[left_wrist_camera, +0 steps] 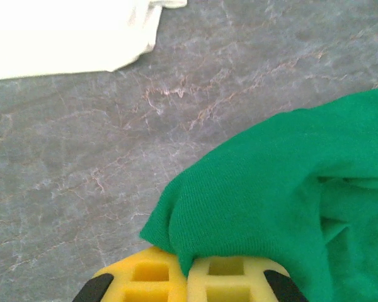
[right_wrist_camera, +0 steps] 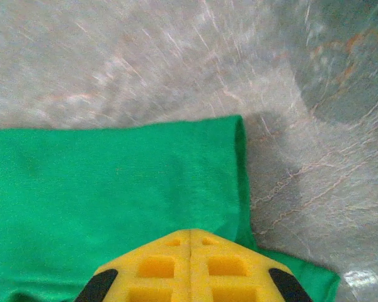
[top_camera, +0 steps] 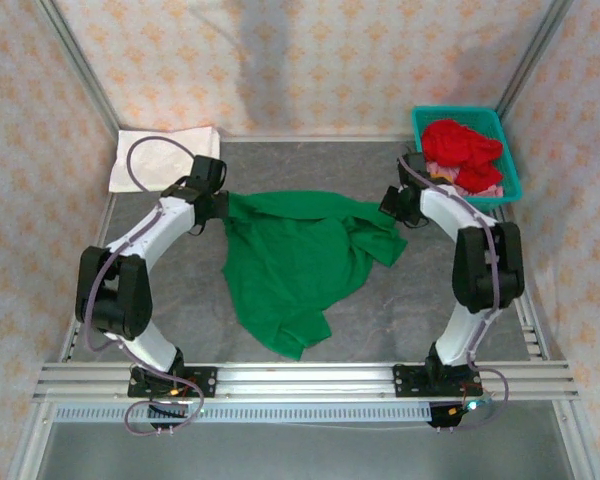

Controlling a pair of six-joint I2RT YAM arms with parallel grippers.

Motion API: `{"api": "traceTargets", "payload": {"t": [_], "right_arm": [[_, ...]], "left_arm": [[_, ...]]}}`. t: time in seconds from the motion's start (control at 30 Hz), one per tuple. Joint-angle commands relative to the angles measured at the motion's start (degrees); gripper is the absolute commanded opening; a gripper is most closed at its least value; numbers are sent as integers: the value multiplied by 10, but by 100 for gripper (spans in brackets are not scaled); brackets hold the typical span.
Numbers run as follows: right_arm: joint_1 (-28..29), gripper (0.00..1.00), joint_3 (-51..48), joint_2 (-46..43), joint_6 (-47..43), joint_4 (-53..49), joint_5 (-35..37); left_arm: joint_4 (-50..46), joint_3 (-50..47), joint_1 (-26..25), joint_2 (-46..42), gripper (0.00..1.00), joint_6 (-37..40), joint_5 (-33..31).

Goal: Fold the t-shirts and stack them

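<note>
Grey marbled worktop (top_camera: 380, 300): green t-shirt (top_camera: 290, 260) crumpled mid-surface. Left gripper (left_wrist_camera: 188, 277) pinches its hem, right gripper (right_wrist_camera: 190, 251) is shut on nothing above the shirt; pinch point hidden.

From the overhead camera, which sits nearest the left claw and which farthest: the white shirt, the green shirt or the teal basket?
1. The green shirt, mid-table: its edge is pinched in the left claw.
2. The white shirt, in the back left corner.
3. The teal basket, in the back right corner, across the table.
</note>
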Motion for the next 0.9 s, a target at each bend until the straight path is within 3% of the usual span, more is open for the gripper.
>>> {"api": "traceTargets", "payload": {"t": [0.0,0.23,0.3,0.37,0.53,0.87], "right_arm": [[-5,0,-10,-77,16,18,2],[-6,2,-32,-119,13,21,7],[-7,18,-12,-89,-4,-12,-7],[-2,24,-4,-65,-21,-21,-48],[23,40,-1,-15,-42,-19,-33],[44,48,43,91,-20,-1,-18]], "left_arm": [[6,7,3,-48,0,-15,-6],[5,5,3,-92,0,-20,8],[2,5,3,-98,0,-18,15],[6,3,3,-106,0,-16,34],[-3,6,3,-104,0,-15,47],[2,2,3,-87,0,-24,36]]}}
